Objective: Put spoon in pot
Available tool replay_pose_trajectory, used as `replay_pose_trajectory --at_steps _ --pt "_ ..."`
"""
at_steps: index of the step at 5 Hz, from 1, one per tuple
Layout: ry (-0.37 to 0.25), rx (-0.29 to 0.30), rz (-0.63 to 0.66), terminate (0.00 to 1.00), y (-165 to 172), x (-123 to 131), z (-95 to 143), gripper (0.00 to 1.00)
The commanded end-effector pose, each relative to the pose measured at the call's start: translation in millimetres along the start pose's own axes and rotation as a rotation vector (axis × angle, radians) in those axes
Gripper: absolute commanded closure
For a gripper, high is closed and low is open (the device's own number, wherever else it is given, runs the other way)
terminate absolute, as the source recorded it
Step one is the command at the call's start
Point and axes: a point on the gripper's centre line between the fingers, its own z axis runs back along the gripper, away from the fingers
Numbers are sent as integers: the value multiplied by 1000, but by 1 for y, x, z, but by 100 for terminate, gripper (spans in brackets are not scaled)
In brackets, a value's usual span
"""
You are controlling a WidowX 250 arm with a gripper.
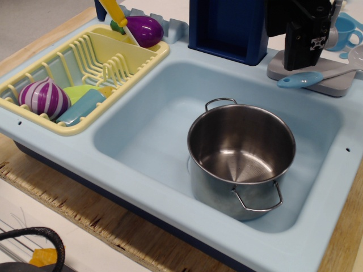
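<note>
The shiny steel pot (241, 156) stands upright and empty in the right half of the light blue sink basin (142, 136), with one wire loop handle at the back and one at the front. The spoon (309, 78) lies on a grey slab (334, 86) on the counter at the back right, its light blue handle pointing left and its grey shaft running off to the right. My black gripper (303, 63) hangs directly above the spoon's handle, well clear of it. Its fingers read as one dark mass, so I cannot tell whether they are open or shut.
A light blue cup (346, 31) stands behind the slab. A dark blue faucet block (227, 28) rises behind the basin. A yellow dish rack (85, 62) at left holds a striped purple onion (44, 97), an eggplant (144, 29) and other toy pieces. The wooden table edge (85, 209) runs along the front.
</note>
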Motion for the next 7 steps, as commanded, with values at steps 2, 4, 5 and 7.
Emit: replay_pose_trajectory --at_steps 2,4,5,7 --pt "-58 19 21 0 -3 4 0 0" --pt "-111 42 28 0 -4 12 -11 0" --pt "-120 32 23 0 -3 17 -17 0" --pt "-77 -60 15 0 -9 25 -32 0"
